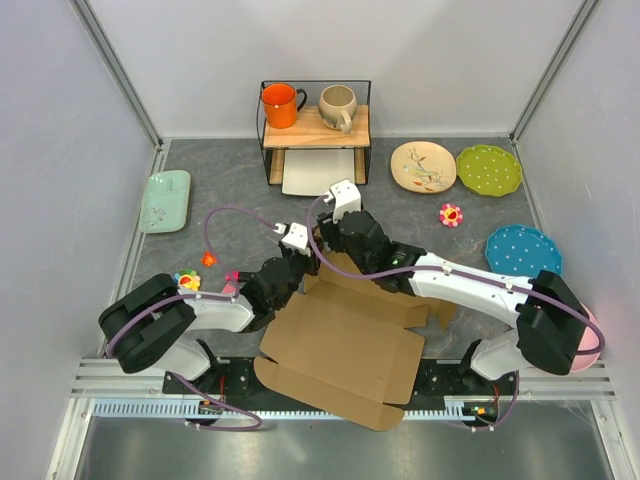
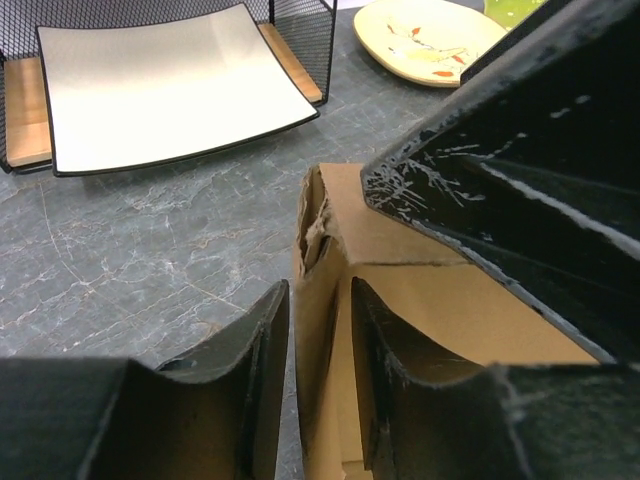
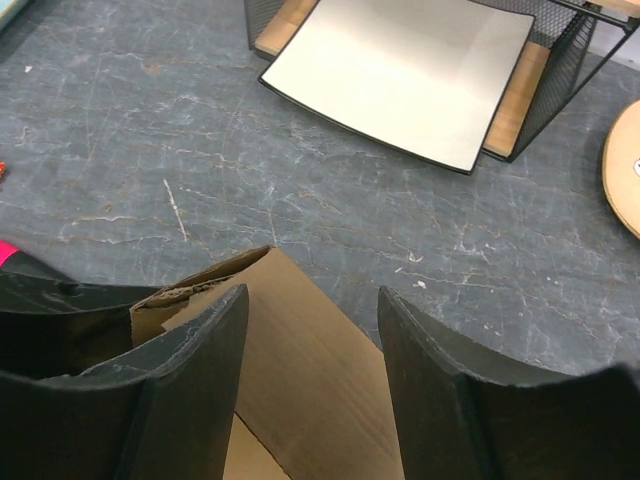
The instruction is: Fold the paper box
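The paper box (image 1: 340, 355) is a brown cardboard sheet lying flat near the front edge, with its far flap raised. In the left wrist view that flap (image 2: 440, 300) stands on edge between the fingers of my left gripper (image 2: 320, 300). The jaws straddle it with a thin gap on each side, open. My right gripper (image 3: 312, 295) hovers just above the same flap's corner (image 3: 300, 370), with its jaws wide and nothing pinched. From above, both grippers meet at the flap, left (image 1: 305, 268) and right (image 1: 330, 250). The right gripper's black body (image 2: 520, 150) fills the upper right of the left wrist view.
A wire rack (image 1: 315, 140) at the back carries an orange mug (image 1: 280, 105) and a beige mug (image 1: 337, 107), with a white tray (image 1: 318, 172) under it. Plates lie at the right: cream (image 1: 423, 166), green (image 1: 489, 169), blue (image 1: 524, 248). A mint tray (image 1: 165, 200) sits at the left.
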`<move>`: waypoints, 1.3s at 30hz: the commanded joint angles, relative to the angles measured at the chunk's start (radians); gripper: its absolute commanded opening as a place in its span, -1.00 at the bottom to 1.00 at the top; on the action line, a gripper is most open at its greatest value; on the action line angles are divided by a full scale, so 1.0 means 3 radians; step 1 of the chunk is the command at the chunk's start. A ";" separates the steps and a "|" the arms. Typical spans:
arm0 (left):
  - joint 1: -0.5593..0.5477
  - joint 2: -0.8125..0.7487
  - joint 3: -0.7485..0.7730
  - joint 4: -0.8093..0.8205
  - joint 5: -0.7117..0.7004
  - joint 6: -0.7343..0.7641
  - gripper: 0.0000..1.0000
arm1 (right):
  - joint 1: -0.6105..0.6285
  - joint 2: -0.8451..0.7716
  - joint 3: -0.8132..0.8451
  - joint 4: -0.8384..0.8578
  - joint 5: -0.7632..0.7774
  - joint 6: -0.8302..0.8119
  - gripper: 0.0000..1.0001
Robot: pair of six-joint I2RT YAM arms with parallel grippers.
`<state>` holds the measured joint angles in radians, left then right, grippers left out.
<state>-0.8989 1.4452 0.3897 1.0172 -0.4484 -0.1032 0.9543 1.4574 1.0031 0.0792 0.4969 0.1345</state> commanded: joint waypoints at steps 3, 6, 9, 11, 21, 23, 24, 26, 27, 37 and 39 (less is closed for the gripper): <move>-0.0010 0.0066 0.0179 -0.0093 -0.0085 0.0195 -0.96 | 0.0015 -0.0149 -0.0194 -0.0105 -0.0219 0.0007 0.22; -0.0015 0.0040 0.0143 -0.0072 -0.0060 0.0216 -0.96 | 0.0015 -0.0256 -0.0230 -0.0116 -0.0174 0.0002 0.22; -0.0015 -0.0016 0.0102 -0.0062 -0.0111 0.0262 -0.97 | 0.0015 -0.0389 -0.0204 -0.0151 -0.0087 -0.0003 0.25; -0.0015 -0.0062 0.0092 -0.0052 -0.0222 0.0313 -0.96 | 0.0015 -0.0511 -0.0103 -0.0253 0.0117 0.0042 0.30; 0.0061 -0.0001 0.0275 0.0833 -0.1097 0.0932 -0.96 | -0.0011 -0.1253 -0.0020 -0.0550 0.0691 0.0257 0.64; 0.0102 0.0081 0.0342 0.0782 -0.1144 0.0851 -0.96 | -0.0011 -0.1304 -0.0091 -0.0632 0.0787 0.0263 0.66; 0.0128 0.0106 0.0388 0.0746 -0.1154 0.0719 -0.96 | -0.0011 -0.1330 -0.0122 -0.0652 0.0833 0.0268 0.67; 0.0133 0.0178 0.0389 0.0649 -0.1159 0.0585 -0.96 | -0.0031 -0.1396 -0.0214 -0.0739 0.0977 0.0313 0.69; 0.0133 0.0199 0.0348 0.0613 -0.1164 0.0422 -0.96 | -0.0041 -0.1437 -0.0245 -0.0760 0.1007 0.0349 0.69; 0.0138 0.0285 0.0950 -0.2055 -0.1353 -0.0510 -0.97 | -0.0731 -0.1938 -0.0679 -0.1056 0.0676 0.0615 0.63; 0.0143 0.0321 0.1048 -0.2377 -0.1338 -0.0632 -0.96 | -0.0890 -0.1938 -0.0791 -0.1046 0.0538 0.0697 0.61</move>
<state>-0.8589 1.5169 0.6434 0.6140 -0.7982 -0.1696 0.7471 0.8787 0.8211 -0.2119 0.7269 0.2874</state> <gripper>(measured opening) 0.075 0.816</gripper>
